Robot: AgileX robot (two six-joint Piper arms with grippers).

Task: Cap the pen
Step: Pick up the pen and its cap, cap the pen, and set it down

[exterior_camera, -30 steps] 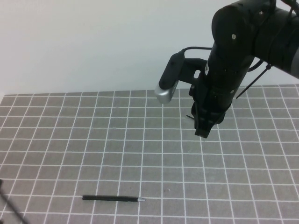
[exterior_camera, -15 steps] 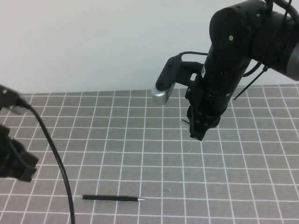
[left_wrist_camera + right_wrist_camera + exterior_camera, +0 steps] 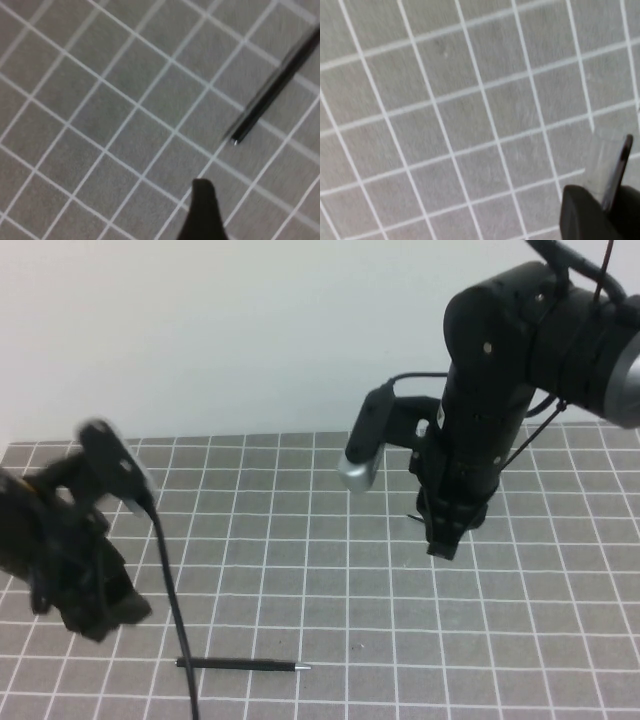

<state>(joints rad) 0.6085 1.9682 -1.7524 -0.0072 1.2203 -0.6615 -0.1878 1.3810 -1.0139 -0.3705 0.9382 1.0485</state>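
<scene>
Near the front edge of the counter: the pen [image 3: 243,665] lies flat and uncapped, black barrel toward the robot's left, silvery tip toward its right.
Pen, left wrist view: the barrel [image 3: 272,92] runs slantwise and is cut off at the frame edge; only one blunt end shows, and the picture is smeared.
Pen, hidden part: a black cable [image 3: 168,590] from the left arm crosses over the barrel close to its left end.
Cap [image 3: 612,167]: a clear sleeve with a black clip, seen plainly only in the right wrist view; from the high view just a thin sliver pokes out beside the right gripper.
Right gripper [image 3: 443,543]: points down above the right centre of the counter, well apart from the pen; its jaws are closed on the cap, and both dark fingers are in frame.
Left gripper [image 3: 100,615]: blurred, over the left side of the counter, near the pen's left end but apart from it; whether its jaws are open or closed cannot be told.
Wrist camera [image 3: 362,462]: a silver housing beside the right arm.
Counter [image 3: 300,570]: grey, ruled with a white grid.
</scene>
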